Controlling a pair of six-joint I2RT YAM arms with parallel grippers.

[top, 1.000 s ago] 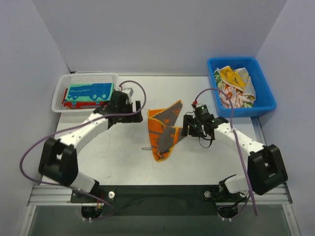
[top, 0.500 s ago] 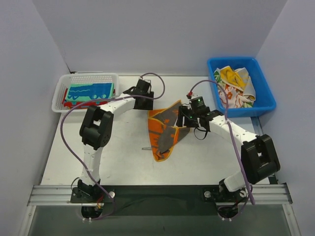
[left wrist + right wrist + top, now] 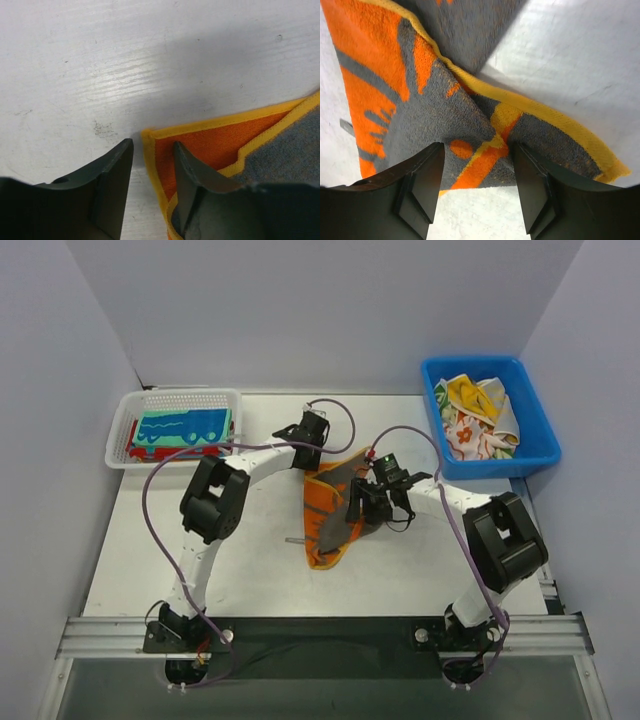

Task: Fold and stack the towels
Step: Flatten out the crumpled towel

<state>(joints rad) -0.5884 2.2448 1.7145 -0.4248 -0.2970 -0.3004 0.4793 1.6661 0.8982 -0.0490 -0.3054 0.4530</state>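
An orange and grey towel with yellow border lies crumpled and partly folded in the middle of the table. My left gripper (image 3: 312,460) is at its far left corner. In the left wrist view it (image 3: 152,165) is open, with one finger on the orange cloth (image 3: 210,145) and the other on the bare table, straddling the yellow edge. My right gripper (image 3: 362,502) is over the towel's right edge. In the right wrist view it (image 3: 477,190) is open above the folded grey and orange cloth (image 3: 445,115).
A white mesh basket (image 3: 120,430) at the far left holds a folded teal towel (image 3: 185,426) on a red one (image 3: 150,452). A blue bin (image 3: 540,455) at the far right holds several loose towels (image 3: 478,418). A small grey sliver (image 3: 297,540) lies left of the towel.
My left arm swung right from the basket to the towel's far left corner. My right gripper moved left onto the towel's right edge. The towel has barely shifted.
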